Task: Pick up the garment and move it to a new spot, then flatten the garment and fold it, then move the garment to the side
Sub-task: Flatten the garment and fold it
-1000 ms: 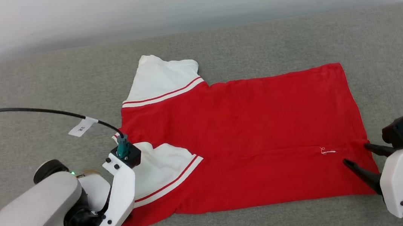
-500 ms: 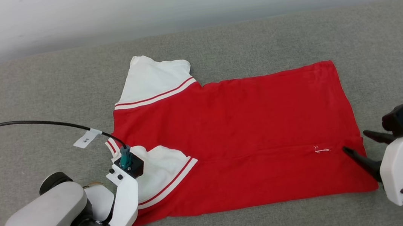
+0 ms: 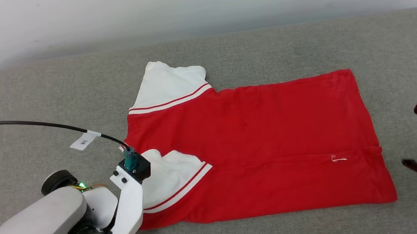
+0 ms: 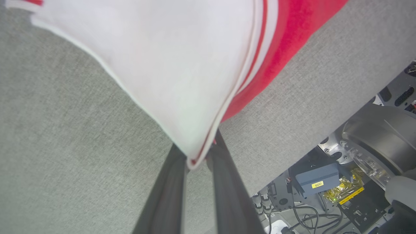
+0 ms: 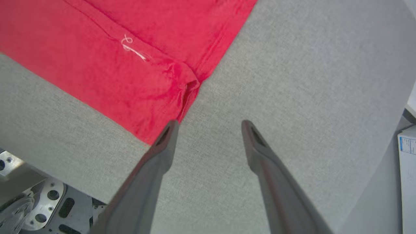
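My left pincer (image 4: pixel 198 156) clamps the sleeve (image 4: pixel 169 65) tip, right pincer (image 5: pixel 209 126) gapes empty beside the shirt (image 5: pixel 97 48); I'd lay the sleeve flat before letting go.

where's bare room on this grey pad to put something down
Bare pad runs between the shirt and the wall, widest at the far right. Crowded at the front corners: left end effector pinches the shirt, right end effector hangs open beside its hem.

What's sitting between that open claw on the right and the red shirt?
Nothing: the head view shows only bare grey fabric surface between the right gripper and the red T-shirt.
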Available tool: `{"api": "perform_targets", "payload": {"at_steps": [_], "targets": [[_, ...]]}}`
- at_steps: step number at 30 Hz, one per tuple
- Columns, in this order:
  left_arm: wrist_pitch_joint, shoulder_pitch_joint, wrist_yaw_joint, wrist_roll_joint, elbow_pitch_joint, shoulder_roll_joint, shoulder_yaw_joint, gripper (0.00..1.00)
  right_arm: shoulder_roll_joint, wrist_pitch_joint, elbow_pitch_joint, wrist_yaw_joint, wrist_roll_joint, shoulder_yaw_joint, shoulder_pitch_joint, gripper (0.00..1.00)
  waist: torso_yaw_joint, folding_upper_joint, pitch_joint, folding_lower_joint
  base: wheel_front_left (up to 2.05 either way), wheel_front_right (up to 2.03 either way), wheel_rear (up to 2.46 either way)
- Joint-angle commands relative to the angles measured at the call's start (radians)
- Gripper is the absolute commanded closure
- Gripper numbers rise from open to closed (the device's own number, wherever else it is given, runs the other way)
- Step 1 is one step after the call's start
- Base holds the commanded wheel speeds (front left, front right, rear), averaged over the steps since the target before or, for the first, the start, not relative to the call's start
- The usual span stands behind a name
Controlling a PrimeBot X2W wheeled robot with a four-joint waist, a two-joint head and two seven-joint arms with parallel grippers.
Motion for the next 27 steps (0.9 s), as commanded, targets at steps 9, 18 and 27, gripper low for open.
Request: {"api": "perform_targets", "payload": {"at_steps": [9,18,27], "targets": [[-0.004,-0.024,0.000,0.032,-0.041,-0.011,-0.001,1.00,0.037,0.100,0.068,-0.001,0.058,0.051,0.039,0.00,0.041,0.0000,0.055,0.0000,0.00,0.00,0.00],[-0.023,-0.030,0.000,0.034,-0.042,-0.008,-0.001,1.00,0.135,0.051,0.162,-0.001,0.074,0.127,0.102,0.00,0.057,0.0000,0.092,0.0000,0.00,0.00,0.00],[-0.050,0.012,0.000,0.006,-0.019,0.005,-0.001,1.00,0.084,-0.019,0.147,-0.001,0.117,0.136,0.043,1.00,0.034,0.0000,0.039,0.0000,0.00,0.00,0.00]]}}
